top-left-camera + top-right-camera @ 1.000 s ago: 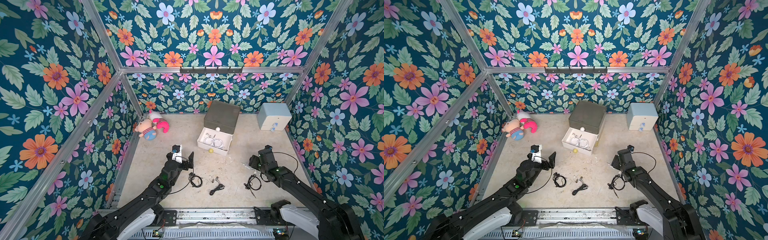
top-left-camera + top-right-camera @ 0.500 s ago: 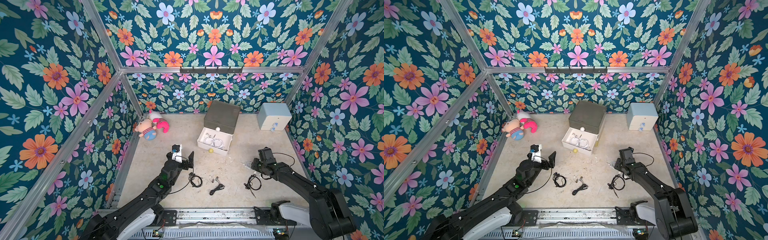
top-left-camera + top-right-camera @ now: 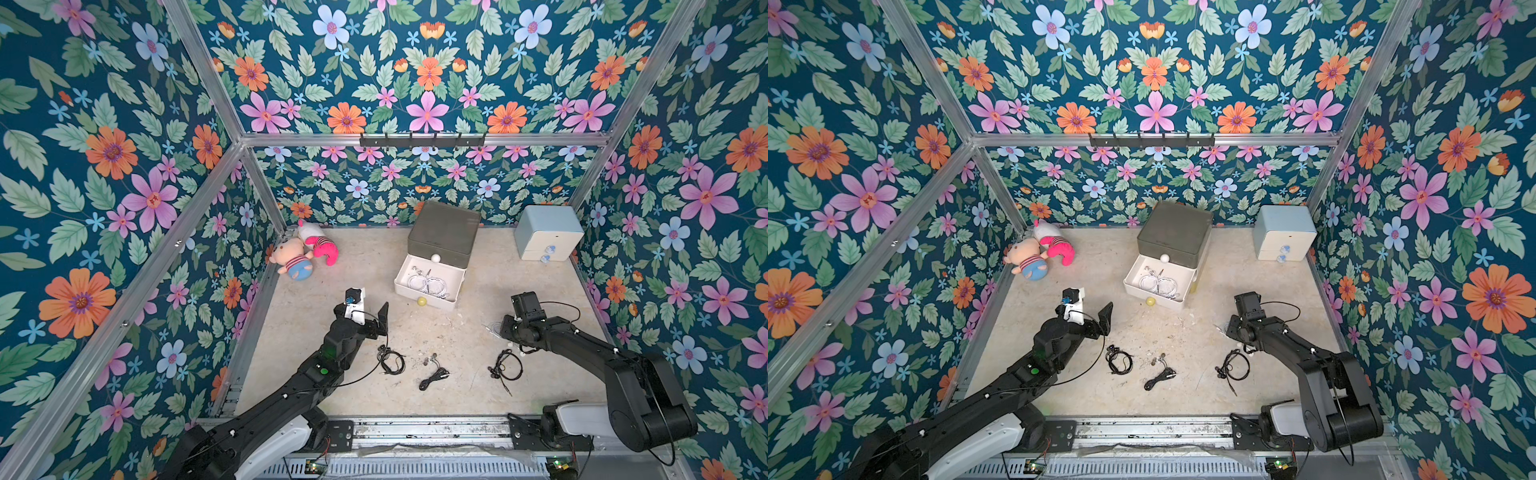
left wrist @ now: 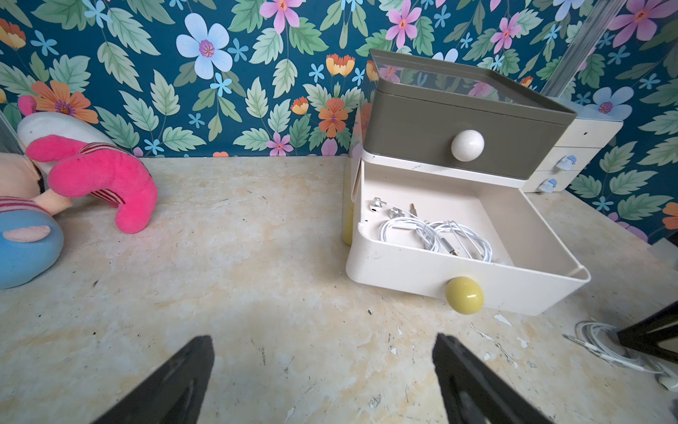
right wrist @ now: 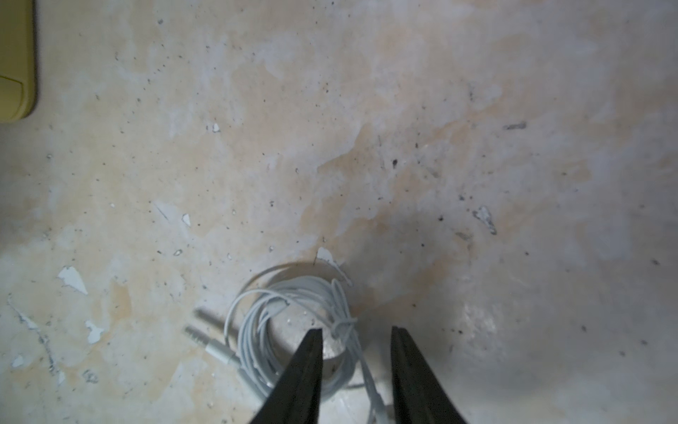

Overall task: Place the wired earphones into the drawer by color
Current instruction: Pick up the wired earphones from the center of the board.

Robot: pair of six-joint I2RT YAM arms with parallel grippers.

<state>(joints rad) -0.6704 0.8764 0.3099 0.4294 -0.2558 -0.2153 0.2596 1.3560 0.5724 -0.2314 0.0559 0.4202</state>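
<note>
Jaws on the right gripper [image 5: 356, 330] stand narrowly apart, tips down at the table [image 5: 403, 147], with the knot and a few strands of a white earphone coil [image 5: 290, 323] lying in the gap between them; no squeeze on the cable shows; that coil lies flat as a roughly round loop, its plug [image 5: 205, 341] sticking out toward the left arm's side, and in both top views [image 3: 491, 328] [image 3: 1223, 329] it sits right of centre at the gripper's tip, well short of the drawer [image 3: 444, 232]; jaws on the left gripper [image 4: 323, 339] are spread wide over bare table, facing the drawer; the drawer stands near the back wall, grey top tier [image 4: 458, 121] shut, white middle tier [image 4: 403, 271] pulled out toward the arms and skewed a little toward the left arm, yellow bottom tier [image 4: 347, 227] showing only as a sliver beneath; inside the white middle tier lie more white earphones [image 4: 440, 235], loosely looped, buds at a back corner; its front wall, bearing a yellow knob [image 4: 464, 295], stands between the coil on the table and the tray's inside; three black earphones lie in a row on the near part of the table between the arms: a loop [image 3: 390, 360] beside the left arm, a stretched bundle [image 3: 434, 376] in the middle with its long axis slanting and buds at the far end, and a loop [image 3: 505, 368] near the right arm with its plug trailing toward the near edge; two plush toys [image 3: 305, 255] lie in the far left corner; a pale blue cabinet [image 3: 546, 237] stands in the far right corner.
</note>
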